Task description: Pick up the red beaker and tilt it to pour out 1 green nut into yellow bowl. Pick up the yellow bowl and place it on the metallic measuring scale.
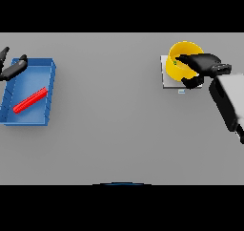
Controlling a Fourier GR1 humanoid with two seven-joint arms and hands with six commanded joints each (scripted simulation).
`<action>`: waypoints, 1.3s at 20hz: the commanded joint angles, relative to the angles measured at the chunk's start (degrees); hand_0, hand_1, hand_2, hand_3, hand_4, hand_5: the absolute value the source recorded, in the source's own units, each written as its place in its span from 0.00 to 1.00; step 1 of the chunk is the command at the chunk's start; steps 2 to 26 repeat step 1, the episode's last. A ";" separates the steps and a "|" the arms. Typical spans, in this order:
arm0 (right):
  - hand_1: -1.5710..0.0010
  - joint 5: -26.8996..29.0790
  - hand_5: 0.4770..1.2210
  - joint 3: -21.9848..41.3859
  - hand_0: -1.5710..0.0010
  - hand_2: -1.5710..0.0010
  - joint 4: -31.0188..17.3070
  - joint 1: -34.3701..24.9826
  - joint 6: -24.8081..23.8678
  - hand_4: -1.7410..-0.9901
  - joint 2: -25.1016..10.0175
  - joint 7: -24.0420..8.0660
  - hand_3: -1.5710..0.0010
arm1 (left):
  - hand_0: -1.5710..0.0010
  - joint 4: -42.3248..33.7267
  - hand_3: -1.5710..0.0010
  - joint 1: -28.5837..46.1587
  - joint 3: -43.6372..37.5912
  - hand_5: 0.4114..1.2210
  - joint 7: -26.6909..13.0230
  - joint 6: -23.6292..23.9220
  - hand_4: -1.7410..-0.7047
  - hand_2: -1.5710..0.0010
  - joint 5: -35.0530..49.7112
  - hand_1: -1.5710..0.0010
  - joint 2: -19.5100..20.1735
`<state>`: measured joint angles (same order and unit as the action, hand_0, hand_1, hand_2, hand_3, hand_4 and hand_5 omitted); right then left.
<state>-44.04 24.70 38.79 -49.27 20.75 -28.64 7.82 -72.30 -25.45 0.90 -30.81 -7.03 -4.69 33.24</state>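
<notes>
Yellow round bowl (pixel 182 59), a green nut (pixel 175 62) inside, sat on the metallic scale (pixel 167 80), right hand (pixel 202 65) fingers clasping its rim. Only release seemed left. Left hand (pixel 11 68) hovered relaxed over the blue tray (pixel 50 89) holding the red beaker (pixel 30 100).

- I see yellow bowl (pixel 181 63) tilted on metallic scale (pixel 167 77), far right; green nut (pixel 175 62) inside.
- Red beaker (pixel 30 100) lying flat, far left.

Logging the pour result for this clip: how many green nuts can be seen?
1. A small green nut lies inside the round yellow bowl, near its left wall, on the flat metallic measuring scale. The right robot hand may hide others.
</notes>
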 commanded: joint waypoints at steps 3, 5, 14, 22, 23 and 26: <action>0.96 0.30 0.41 -0.16 0.96 0.97 0.59 0.69 -0.13 0.47 -0.09 0.03 0.97 | 1.00 0.82 1.00 -0.79 -0.25 0.43 0.00 -0.02 0.88 1.00 0.01 1.00 0.06; 0.96 0.30 0.41 -0.16 0.96 0.97 0.59 0.69 -0.13 0.47 -0.09 0.03 0.97 | 1.00 0.82 1.00 -0.79 -0.25 0.43 0.00 -0.02 0.88 1.00 0.01 1.00 0.06; 0.96 0.30 0.41 -0.16 0.96 0.97 0.59 0.69 -0.13 0.47 -0.09 0.03 0.97 | 1.00 0.82 1.00 -0.79 -0.25 0.43 0.00 -0.02 0.88 1.00 0.01 1.00 0.06; 0.96 0.30 0.41 -0.16 0.96 0.97 0.59 0.69 -0.13 0.47 -0.09 0.03 0.97 | 1.00 0.82 1.00 -0.79 -0.25 0.43 0.00 -0.02 0.88 1.00 0.01 1.00 0.06; 0.96 0.30 0.41 -0.16 0.96 0.97 0.59 0.69 -0.13 0.47 -0.09 0.03 0.97 | 1.00 0.82 1.00 -0.79 -0.25 0.43 0.00 -0.02 0.88 1.00 0.01 1.00 0.06; 0.96 0.30 0.41 -0.16 0.96 0.97 0.59 0.69 -0.13 0.47 -0.09 0.03 0.97 | 1.00 0.82 1.00 -0.79 -0.25 0.43 0.00 -0.02 0.88 1.00 0.01 1.00 0.06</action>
